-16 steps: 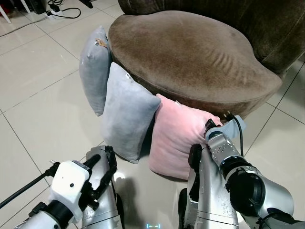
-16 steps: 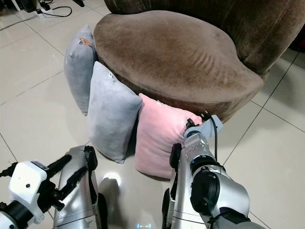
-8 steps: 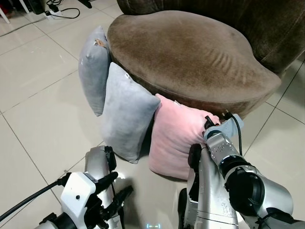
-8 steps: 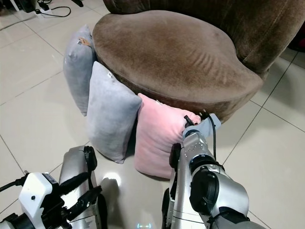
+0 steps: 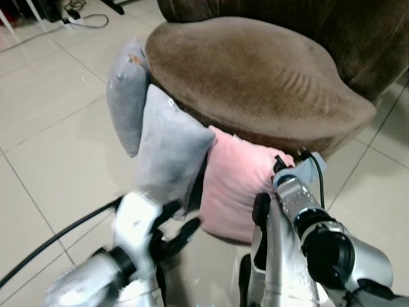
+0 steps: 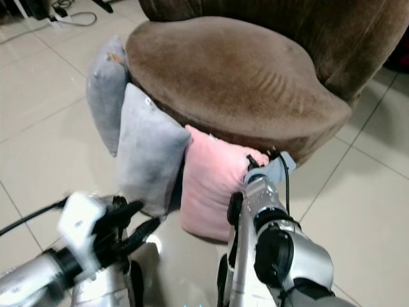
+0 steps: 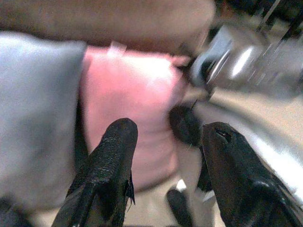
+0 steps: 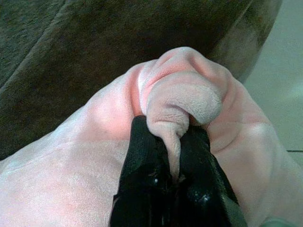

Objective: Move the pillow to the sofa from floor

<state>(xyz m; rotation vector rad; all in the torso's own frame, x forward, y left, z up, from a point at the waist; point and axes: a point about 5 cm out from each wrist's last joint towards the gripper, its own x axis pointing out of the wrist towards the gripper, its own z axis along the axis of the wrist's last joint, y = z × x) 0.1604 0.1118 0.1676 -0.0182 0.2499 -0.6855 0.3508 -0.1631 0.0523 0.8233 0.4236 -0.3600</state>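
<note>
Down on the floor, the pink pillow (image 5: 235,189) leans against the brown sofa (image 5: 255,77) beside two grey pillows (image 5: 167,148); the right gripper (image 8: 173,177) is clenched on a fold of its corner, while the left gripper (image 7: 165,142), fingers spread, hovers near it

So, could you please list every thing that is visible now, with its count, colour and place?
Sofa: one, brown, behind the pillows.
Pink pillow: one, on the floor, leaning on the sofa front, a fold of its corner pinched.
Grey pillows: two, standing on the floor to the left of the pink one, against the sofa.
Floor: pale tiles.
Cables: dark, on the floor at far left.
Right gripper: one, black jaws shut on the pink pillow's corner.
Left gripper: one, black jaws open, low, in front of the pillows, blurred.
</note>
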